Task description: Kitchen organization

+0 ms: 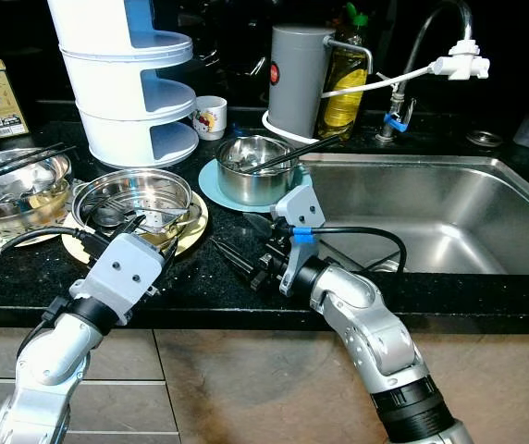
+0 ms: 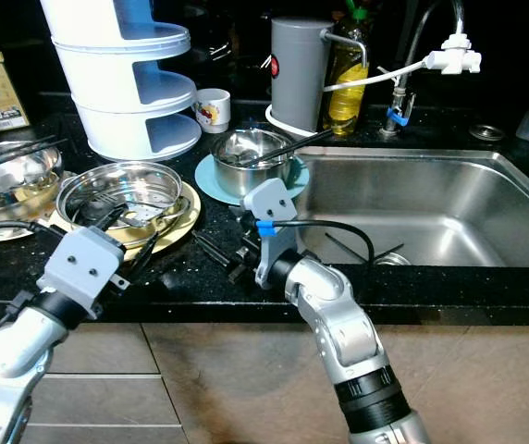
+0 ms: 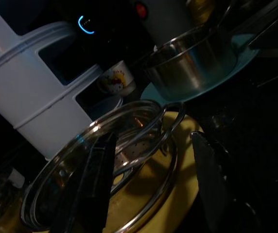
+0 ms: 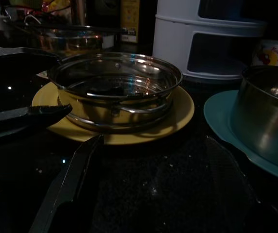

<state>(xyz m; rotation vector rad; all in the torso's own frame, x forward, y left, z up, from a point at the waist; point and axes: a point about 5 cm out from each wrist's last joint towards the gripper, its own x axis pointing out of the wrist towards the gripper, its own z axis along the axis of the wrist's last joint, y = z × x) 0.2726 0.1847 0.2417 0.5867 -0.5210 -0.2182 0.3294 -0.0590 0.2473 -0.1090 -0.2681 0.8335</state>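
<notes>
A steel steamer pot (image 1: 135, 192) sits on a yellow plate (image 1: 193, 231) on the black counter. My left gripper (image 1: 153, 237) is open at the pot's near rim, and the left wrist view has its fingers (image 3: 96, 184) apart on either side of that rim (image 3: 144, 145). My right gripper (image 1: 237, 239) lies low over the counter just right of the plate, open, with bare counter between its fingers (image 4: 71, 187). It points toward the pot (image 4: 114, 90). Behind it a steel bowl (image 1: 251, 169) holding utensils stands on a teal plate (image 1: 207, 185).
A white and blue tiered rack (image 1: 130, 83) and a small mug (image 1: 210, 117) stand at the back. A grey canister (image 1: 300, 79), an oil bottle (image 1: 346, 88) and the sink (image 1: 431, 217) are to the right. A steel bowl with chopsticks (image 1: 19, 190) sits far left.
</notes>
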